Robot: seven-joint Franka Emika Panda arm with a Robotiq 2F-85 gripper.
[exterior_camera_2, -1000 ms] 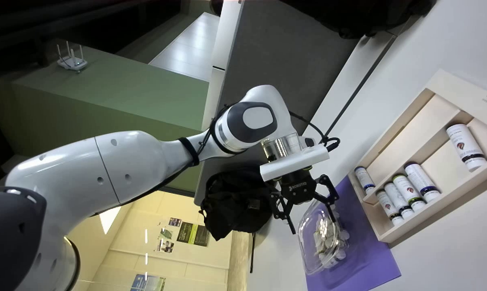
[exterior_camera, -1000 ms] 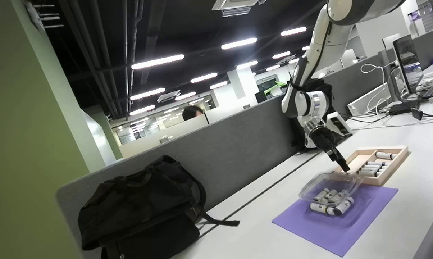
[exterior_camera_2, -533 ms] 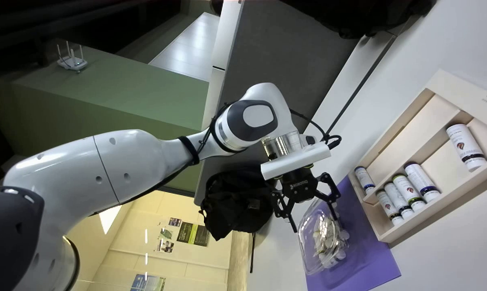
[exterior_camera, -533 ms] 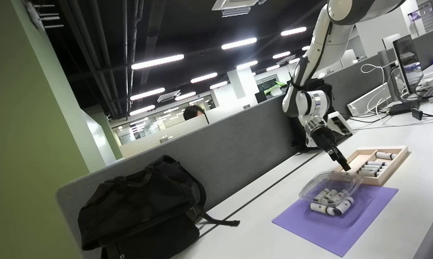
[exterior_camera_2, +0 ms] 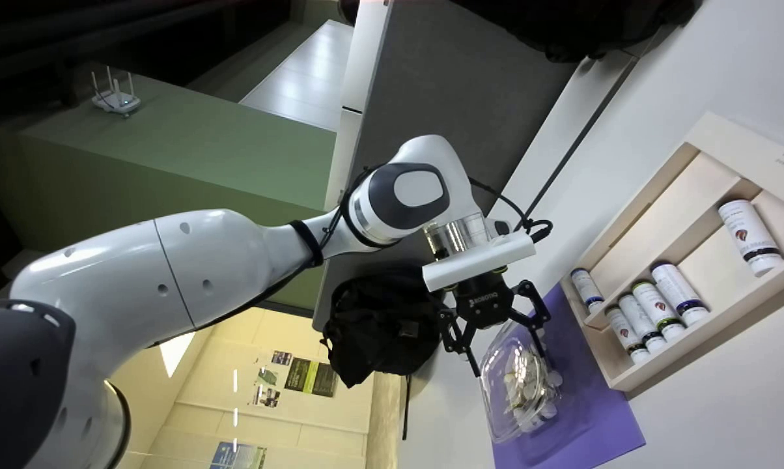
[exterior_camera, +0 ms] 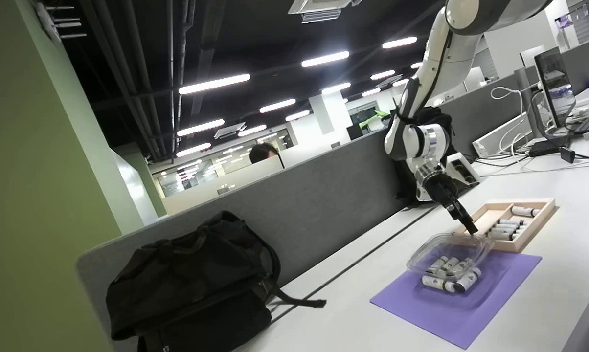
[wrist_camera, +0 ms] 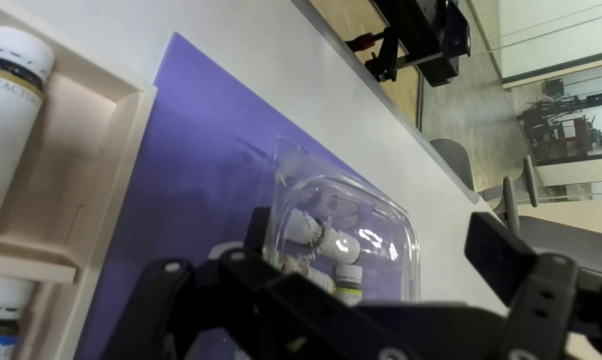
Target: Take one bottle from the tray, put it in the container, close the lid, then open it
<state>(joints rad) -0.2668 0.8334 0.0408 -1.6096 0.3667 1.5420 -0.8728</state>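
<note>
Wooden tray (exterior_camera_2: 716,257), bottles (exterior_camera_2: 657,306) crosswise, caps (exterior_camera_2: 695,316) one way

White tabletop (exterior_camera: 338,322) carries a flat purple mat (exterior_camera: 451,323). Light-wood tray (exterior_camera: 489,217) lies along the mat's edge; I could not determine whether it overlaps. Well apart, a black backpack (exterior_camera: 192,283), base partly out of sight, one strap (exterior_camera: 318,303) trailing on the surface. Small black block (exterior_camera: 567,155) noted at the far end.

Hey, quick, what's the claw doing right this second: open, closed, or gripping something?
Claw: open, jaws spread wide apart, nothing gripped between them.
</note>
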